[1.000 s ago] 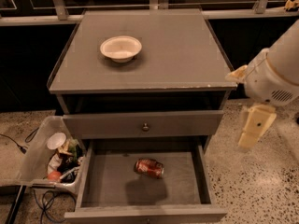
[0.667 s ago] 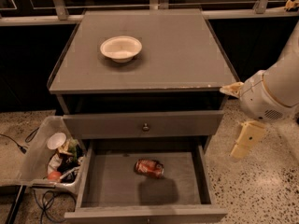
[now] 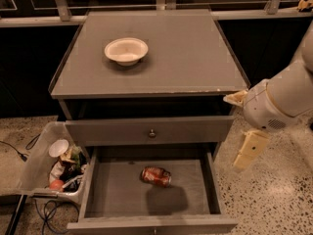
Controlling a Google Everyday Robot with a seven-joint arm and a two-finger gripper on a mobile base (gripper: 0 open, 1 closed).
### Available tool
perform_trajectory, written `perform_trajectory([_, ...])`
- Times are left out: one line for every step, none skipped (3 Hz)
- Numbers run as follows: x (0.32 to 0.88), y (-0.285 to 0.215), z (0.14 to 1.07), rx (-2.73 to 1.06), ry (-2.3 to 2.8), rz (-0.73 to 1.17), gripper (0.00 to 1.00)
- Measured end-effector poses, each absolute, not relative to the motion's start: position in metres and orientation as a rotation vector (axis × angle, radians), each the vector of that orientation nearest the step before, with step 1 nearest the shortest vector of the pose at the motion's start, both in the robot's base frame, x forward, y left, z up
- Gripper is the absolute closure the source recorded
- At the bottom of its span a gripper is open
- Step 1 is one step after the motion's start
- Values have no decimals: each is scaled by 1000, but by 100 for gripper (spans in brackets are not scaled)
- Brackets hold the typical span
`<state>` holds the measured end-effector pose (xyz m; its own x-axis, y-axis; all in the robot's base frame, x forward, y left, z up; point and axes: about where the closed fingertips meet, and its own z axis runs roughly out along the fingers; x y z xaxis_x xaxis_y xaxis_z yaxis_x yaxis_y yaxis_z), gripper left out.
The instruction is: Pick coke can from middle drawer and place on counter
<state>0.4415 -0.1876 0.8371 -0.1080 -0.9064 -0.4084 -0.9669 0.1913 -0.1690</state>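
Note:
The coke can (image 3: 156,176) lies on its side on the grey floor of the open middle drawer (image 3: 115,197), a little right of its centre. The counter (image 3: 166,65) is the flat grey cabinet top above, with a white bowl (image 3: 126,50) on its left half. My gripper (image 3: 246,153) hangs from the white arm at the right, outside the cabinet's right side. It is at about the height of the drawer's back edge, to the right of and above the can, and holds nothing I can see.
A closed drawer front with a round knob (image 3: 152,133) sits between the counter and the open drawer. A clear bin of rubbish (image 3: 56,165) stands on the speckled floor to the left. A metal railing (image 3: 161,4) runs behind the cabinet.
The arm and gripper have moved left and slightly down, closer to the cabinet's right side. The can, bowl and drawer have not moved.

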Motion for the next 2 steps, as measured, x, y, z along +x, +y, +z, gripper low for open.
perform_trajectory([448, -171, 797, -1759, 2048, 265, 0])
perform_trajectory([453, -161, 758, -1737, 2048, 322, 0])
